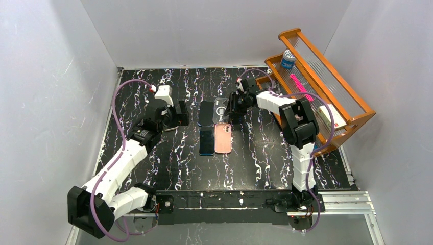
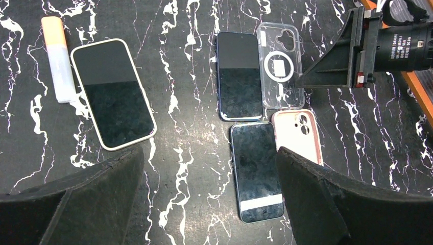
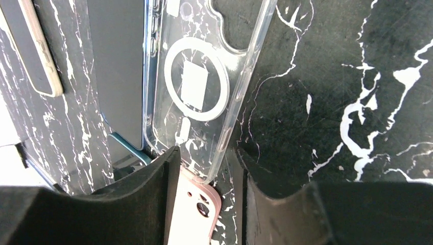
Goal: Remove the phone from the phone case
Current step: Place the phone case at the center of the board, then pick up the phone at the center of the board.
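A phone in a cream case (image 2: pixel 112 94) lies screen up, left of centre in the left wrist view; in the top view my left arm mostly hides it. My left gripper (image 2: pixel 209 155) is open and empty above the table, between that phone and a bare blue phone (image 2: pixel 255 171). A bare dark phone (image 2: pixel 239 75), an empty clear case (image 2: pixel 282 66) and an empty pink case (image 2: pixel 298 135) lie alongside. My right gripper (image 3: pixel 209 168) is open, its jaws either side of the clear case's (image 3: pixel 204 76) right edge.
A white tube with an orange cap (image 2: pixel 57 58) lies left of the cased phone. An orange wooden rack (image 1: pixel 352 104) stands at the right with a blue-capped bottle (image 1: pixel 288 58), a pink pen (image 1: pixel 301 87) and a white box (image 1: pixel 331 116). White walls enclose the table.
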Motion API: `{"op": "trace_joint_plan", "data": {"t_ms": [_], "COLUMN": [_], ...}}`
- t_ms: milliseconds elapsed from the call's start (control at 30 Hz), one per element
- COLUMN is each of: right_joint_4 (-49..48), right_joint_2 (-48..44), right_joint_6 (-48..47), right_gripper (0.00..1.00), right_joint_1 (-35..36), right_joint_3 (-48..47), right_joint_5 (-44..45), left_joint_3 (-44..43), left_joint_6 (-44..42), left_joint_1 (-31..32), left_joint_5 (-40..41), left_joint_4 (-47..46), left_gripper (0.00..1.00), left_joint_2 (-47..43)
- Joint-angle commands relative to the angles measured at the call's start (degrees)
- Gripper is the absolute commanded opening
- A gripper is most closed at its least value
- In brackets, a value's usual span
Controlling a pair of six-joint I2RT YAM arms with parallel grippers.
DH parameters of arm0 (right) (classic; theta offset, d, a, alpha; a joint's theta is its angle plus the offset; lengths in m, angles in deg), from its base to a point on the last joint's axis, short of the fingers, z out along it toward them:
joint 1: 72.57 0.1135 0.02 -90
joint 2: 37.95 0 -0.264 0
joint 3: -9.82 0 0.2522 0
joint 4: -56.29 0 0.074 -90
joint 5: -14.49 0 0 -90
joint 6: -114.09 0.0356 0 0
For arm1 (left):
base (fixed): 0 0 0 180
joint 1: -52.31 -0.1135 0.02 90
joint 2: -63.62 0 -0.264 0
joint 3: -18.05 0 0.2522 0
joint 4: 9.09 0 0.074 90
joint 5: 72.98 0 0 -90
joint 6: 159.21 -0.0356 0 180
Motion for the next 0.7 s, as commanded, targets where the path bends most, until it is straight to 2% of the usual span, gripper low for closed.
{"op": "trace_joint_plan", "data": {"t_ms": [0,133,233,400,467,667], "right_joint_4": [2.7,3.3,1.6,-11.0,-16.7,-23.5], "right_joint_2": [-3.2,-4.9,-8.2,-19.3,-24.1,-35.6], "right_joint_6": [-2.1,-3.1,-4.0,-5.5,-6.0,-8.5], "right_gripper": [0.52,0.59,0.68,0.77,0.97,0.99], "right_joint_1": [0.2,0.2,0.1,-0.5,-1.6,-3.9], "right_joint_3": [0.4,1.5,4.4,16.7,22.1,31.5], "right_joint_5": [2.4,4.6,5.8,7.7,6.8,4.5], "left_joint_3": [-2.6,-2.8,-3.1,-4.5,-5.3,-6.9], "left_joint_6": [0.1,0.3,0.5,0.6,1.0,1.6], "left_joint_1": [-0.7,-1.1,-1.6,-1.9,-1.9,-1.9], "left_joint_5": [0.1,0.8,2.0,5.9,8.4,14.1], "left_joint_4": [1.3,1.8,2.4,4.9,6.5,8.3], "left_gripper": [0.98,0.98,0.98,0.98,0.98,0.98], "left_joint_2": [0.4,0.9,1.7,5.5,7.2,11.2]}}
